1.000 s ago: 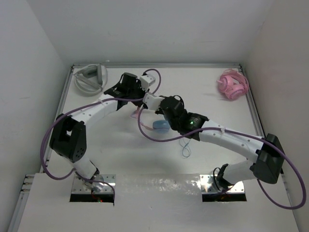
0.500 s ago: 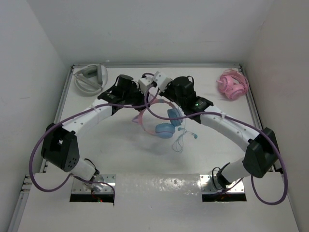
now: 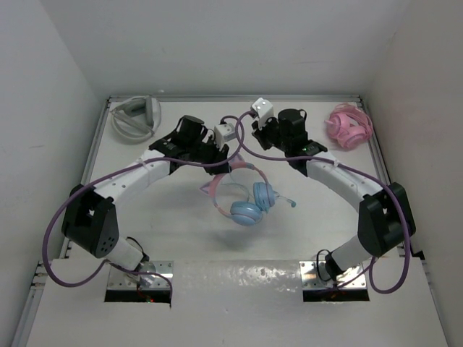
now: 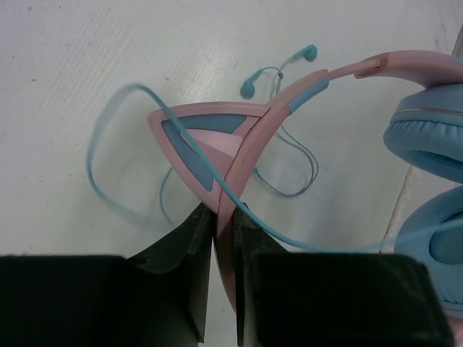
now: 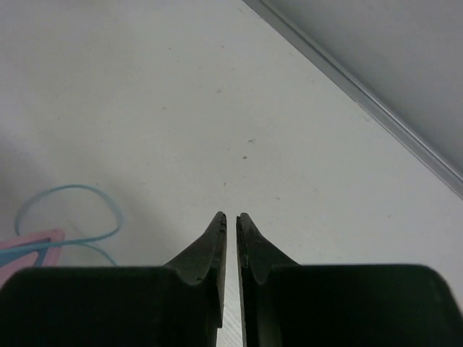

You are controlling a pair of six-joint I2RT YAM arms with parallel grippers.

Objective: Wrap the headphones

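**Station status: headphones clamped by the left arm, right arm empty**

**Far left corner.** A pair of white-grey headphones (image 3: 134, 116) lies on the worktop (image 3: 159, 217), well apart from both arms.

**Left end effector.** The left end effector (image 4: 224, 214) is closed on the pink headband (image 3: 239, 168) of the headphones (image 3: 244, 194). In the left wrist view the two fingers pinch the band just below the base of one cat ear (image 4: 217, 137), with only the thickness of the band between them.

**Headphones.** The headphones are at the middle of the worktop, between the two arms and slightly nearer than both end effectors.
- The headband arches up toward the far side. The two light blue ear cups (image 3: 253, 205) sit at its near end, touching each other.
- The pictures do not show whether the ear cups rest on the worktop or hang just above it.
- The thin light blue cable (image 4: 182, 134) crosses the face of the cat ear and runs on past the fingers toward the ear cups. To the left of the ear it forms a loose, blurred loop.
- A short teal stem sticks out to the right of the ear cups.

**Right end effector.** The right end effector (image 5: 230, 217) is far of the headphones and right of the left one. Its fingers are all but together, with a hairline gap and nothing between them. In the right wrist view a loop of the cable hangs in the air to the lower left, apart from the fingers.

**Far right corner.** A bundled all-pink pair of headphones (image 3: 349, 126) lies near the right wall.
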